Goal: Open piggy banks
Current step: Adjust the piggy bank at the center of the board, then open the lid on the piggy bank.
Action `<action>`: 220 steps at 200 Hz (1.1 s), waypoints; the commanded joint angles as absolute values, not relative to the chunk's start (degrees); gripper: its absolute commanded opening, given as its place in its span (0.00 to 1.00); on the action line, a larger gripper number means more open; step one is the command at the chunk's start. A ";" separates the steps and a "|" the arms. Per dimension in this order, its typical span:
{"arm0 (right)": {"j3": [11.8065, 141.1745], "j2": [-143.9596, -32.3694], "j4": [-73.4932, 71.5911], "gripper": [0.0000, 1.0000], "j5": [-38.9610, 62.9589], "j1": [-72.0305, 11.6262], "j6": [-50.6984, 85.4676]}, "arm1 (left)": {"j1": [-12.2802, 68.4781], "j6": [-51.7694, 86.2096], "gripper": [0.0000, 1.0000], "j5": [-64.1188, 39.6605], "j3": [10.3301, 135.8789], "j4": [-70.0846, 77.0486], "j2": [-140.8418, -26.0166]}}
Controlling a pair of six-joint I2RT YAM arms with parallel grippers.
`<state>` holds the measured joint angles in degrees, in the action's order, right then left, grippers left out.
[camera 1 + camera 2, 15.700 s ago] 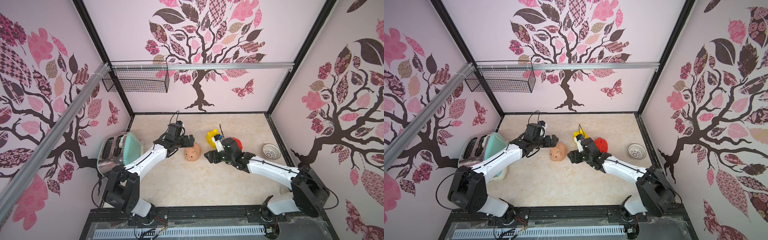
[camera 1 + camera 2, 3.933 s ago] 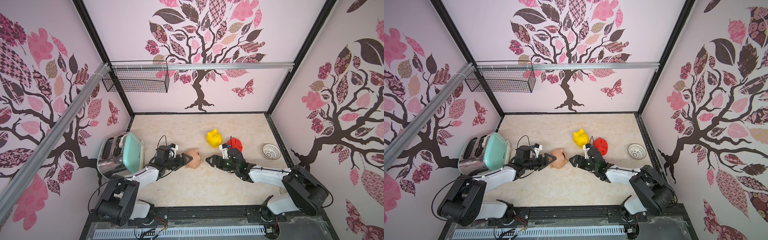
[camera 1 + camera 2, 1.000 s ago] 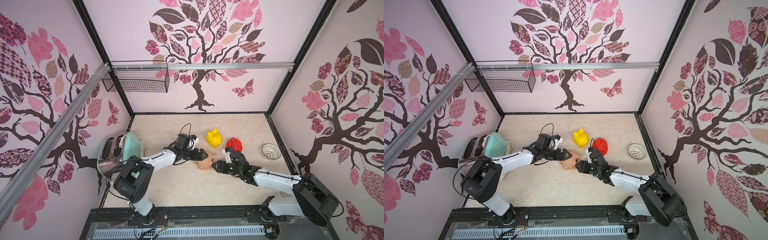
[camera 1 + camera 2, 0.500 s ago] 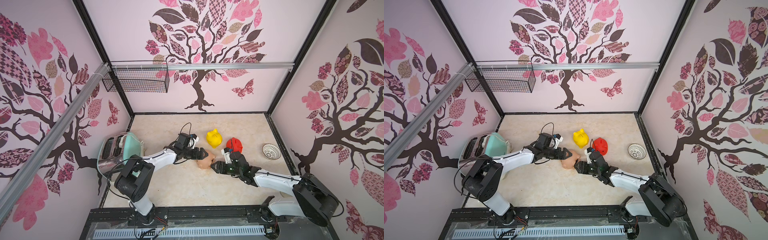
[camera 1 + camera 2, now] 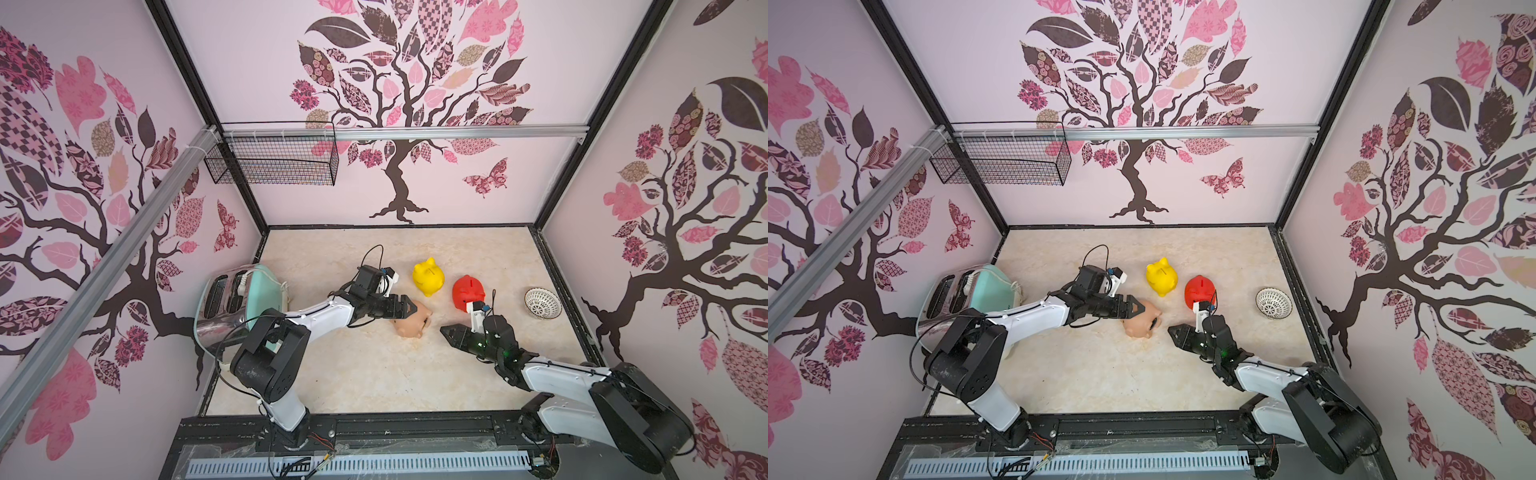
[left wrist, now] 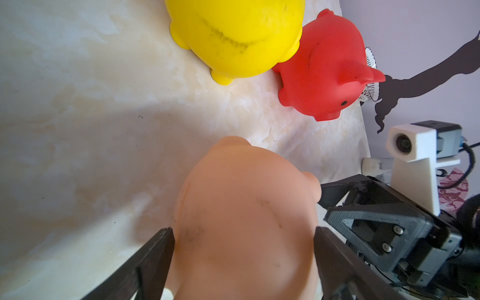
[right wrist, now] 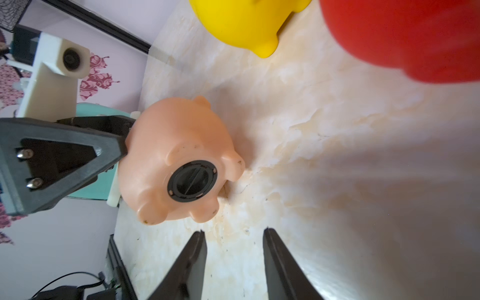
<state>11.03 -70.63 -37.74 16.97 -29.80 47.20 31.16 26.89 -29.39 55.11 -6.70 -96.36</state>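
Observation:
The peach piggy bank [image 5: 412, 323] lies on its side mid-table, and my left gripper [image 6: 244, 231] is shut on its body, one finger on each flank. Its black belly plug [image 7: 192, 180] sits in place and faces my right gripper [image 7: 233, 232]. That gripper is open and empty, a short gap away from the pig; in both top views it points at the pig from the right [image 5: 446, 331] [image 5: 1173, 331]. The yellow piggy bank [image 5: 429, 276] and the red piggy bank [image 5: 468, 291] stand upright just behind.
A mint-green toaster [image 5: 245, 299] stands at the left wall beside my left arm. A white lattice bowl [image 5: 542, 303] sits near the right wall. A wire basket [image 5: 274, 160] hangs high at the back left.
My right gripper has drawn back from the peach pig's belly, toward the right, and its jaws have narrowed. The left gripper keeps its hold; the pig stays put.

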 commanded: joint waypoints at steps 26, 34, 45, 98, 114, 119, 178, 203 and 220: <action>11.98 -77.34 -53.39 0.34 23.38 -29.62 51.71 | 31.38 25.37 0.88 -26.72 54.40 -11.01 -98.24; 12.25 -78.75 -54.67 0.33 23.75 -29.60 51.93 | 31.38 25.39 0.88 -26.77 54.39 -11.06 -98.21; 12.92 -80.84 -55.86 0.31 24.46 -29.62 52.28 | 31.33 25.40 0.88 -26.80 54.35 -11.07 -98.34; 15.39 -88.33 -60.78 0.27 27.11 -29.61 53.96 | 31.38 25.05 0.88 -25.18 54.90 -12.48 -98.66; 15.39 -89.74 -61.74 0.26 26.64 -29.62 54.36 | 31.36 25.00 0.88 -24.85 54.93 -12.62 -98.75; 15.39 -90.11 -62.10 0.25 26.63 -29.62 54.57 | 31.33 25.00 0.88 -24.87 55.01 -12.65 -98.79; 15.90 -94.80 -66.70 0.23 26.90 -29.53 56.42 | 31.33 24.87 0.88 -25.12 55.12 -12.72 -99.28; 16.33 -95.66 -67.95 0.22 27.34 -29.53 56.74 | 31.34 24.79 0.88 -25.29 55.31 -12.67 -99.33; 16.75 -96.05 -67.37 0.22 26.98 -29.53 56.63 | 31.37 24.78 0.88 -25.31 55.30 -12.74 -99.58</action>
<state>14.85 -95.44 -65.80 26.68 -29.80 56.34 31.18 26.55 -28.77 56.10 -7.60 -96.84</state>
